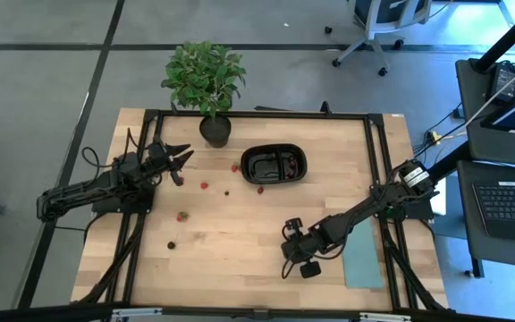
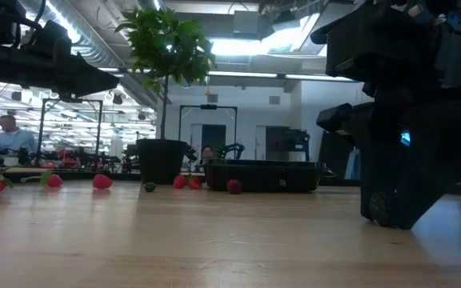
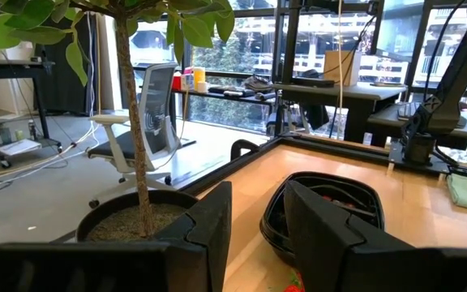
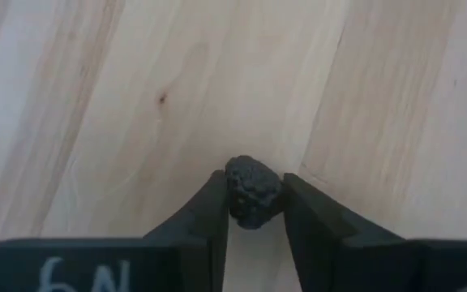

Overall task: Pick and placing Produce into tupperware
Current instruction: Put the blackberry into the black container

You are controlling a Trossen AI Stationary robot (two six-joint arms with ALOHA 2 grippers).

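- Step in hand, as I judge it: the pick. The right gripper is down at the table near its front edge, right of the middle, fingers either side of one dark berry.
- Right wrist view: both fingers touch the berry's sides, jaws narrow, closed onto it. The berry sits on or just above the wood; lift not yet begun, by the look of it.
- High view: the right gripper is well apart from the black tray, which sits toward the back edge near the table's middle, just beside the plant pot.
- The tray already holds a few red pieces in its right compartment; exact count too small to tell.
- Loose produce on the wood: red pieces just off the tray's left and front rim, more toward the left edge, one dark piece near the front left.
- Left gripper waits over the back-left part of the table, near the pot. Left wrist view shows its fingers apart with nothing between them: jaws partly open, empty.
- Teal mat lies along the right edge, beside the right arm.
- Next move calls for: a straight lift without squeezing harder, since the berry is small and looks soft; then a carry toward the back and slightly left, over the tray rim, and release low into a compartment so it does not bounce out.
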